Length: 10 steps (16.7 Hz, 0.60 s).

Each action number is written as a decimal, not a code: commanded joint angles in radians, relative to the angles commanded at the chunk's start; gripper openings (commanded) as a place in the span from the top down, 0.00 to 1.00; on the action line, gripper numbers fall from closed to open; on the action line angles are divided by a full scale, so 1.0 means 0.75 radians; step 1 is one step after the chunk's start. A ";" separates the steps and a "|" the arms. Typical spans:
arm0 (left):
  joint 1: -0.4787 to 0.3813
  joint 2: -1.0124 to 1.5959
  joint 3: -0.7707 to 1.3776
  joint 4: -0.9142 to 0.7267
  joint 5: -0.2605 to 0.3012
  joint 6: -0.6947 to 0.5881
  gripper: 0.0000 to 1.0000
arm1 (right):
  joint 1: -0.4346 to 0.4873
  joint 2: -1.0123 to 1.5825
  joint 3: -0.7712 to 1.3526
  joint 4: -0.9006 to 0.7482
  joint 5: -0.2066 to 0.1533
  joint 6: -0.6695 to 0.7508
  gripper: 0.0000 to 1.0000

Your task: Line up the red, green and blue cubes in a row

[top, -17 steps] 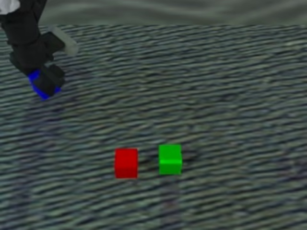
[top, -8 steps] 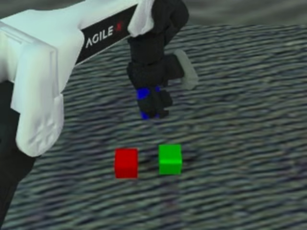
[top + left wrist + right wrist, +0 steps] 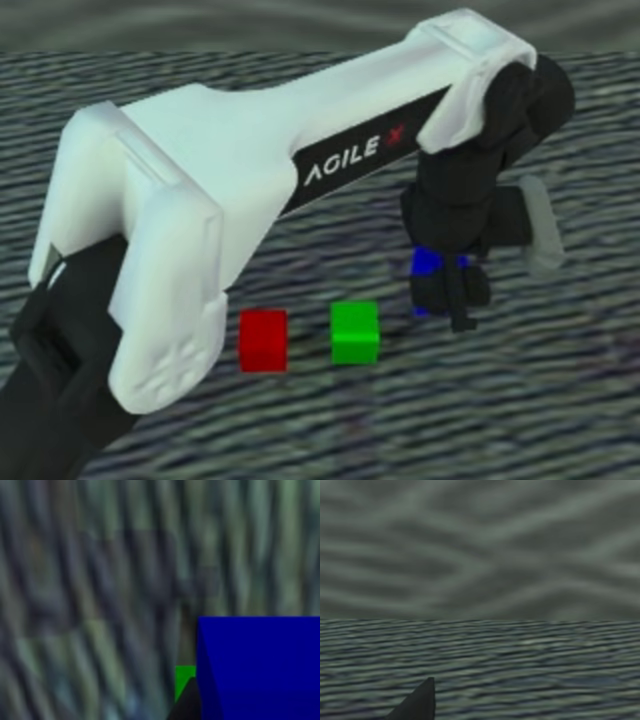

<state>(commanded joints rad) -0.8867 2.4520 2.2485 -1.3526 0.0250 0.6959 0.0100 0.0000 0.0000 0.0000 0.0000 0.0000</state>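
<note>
The red cube [image 3: 263, 340] and the green cube [image 3: 355, 333] rest side by side on the table, a small gap between them. My left gripper [image 3: 445, 305] hangs just right of the green cube and slightly behind it, shut on the blue cube [image 3: 428, 262]. In the left wrist view the blue cube [image 3: 260, 665] fills the corner beside a dark fingertip [image 3: 187, 705], with a sliver of the green cube [image 3: 184, 677] behind it. The right arm is outside the top view. Its wrist view shows only one fingertip [image 3: 422, 702], set far to one side over bare table.
The white left arm [image 3: 250, 170] reaches diagonally across the table from the near left, covering much of the left half in the top view. The woven grey table surface [image 3: 560, 400] stretches out to the right of the cubes.
My left arm has swung from the far left across to the right with the blue cube in its grip, and now hangs just right of the green cube. The red and green cubes have not moved.
</note>
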 joint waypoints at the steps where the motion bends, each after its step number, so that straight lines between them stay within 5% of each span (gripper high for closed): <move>1: 0.000 0.000 0.000 0.000 0.000 0.000 1.00 | 0.000 0.000 0.000 0.000 0.000 0.000 0.00; 10: -0.003 0.046 -0.210 0.267 0.002 -0.002 1.00 | 0.000 0.000 0.000 0.000 0.000 0.000 0.00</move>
<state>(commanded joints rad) -0.8888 2.4867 2.0909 -1.1525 0.0265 0.6942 0.0100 0.0000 0.0000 0.0000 0.0000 0.0000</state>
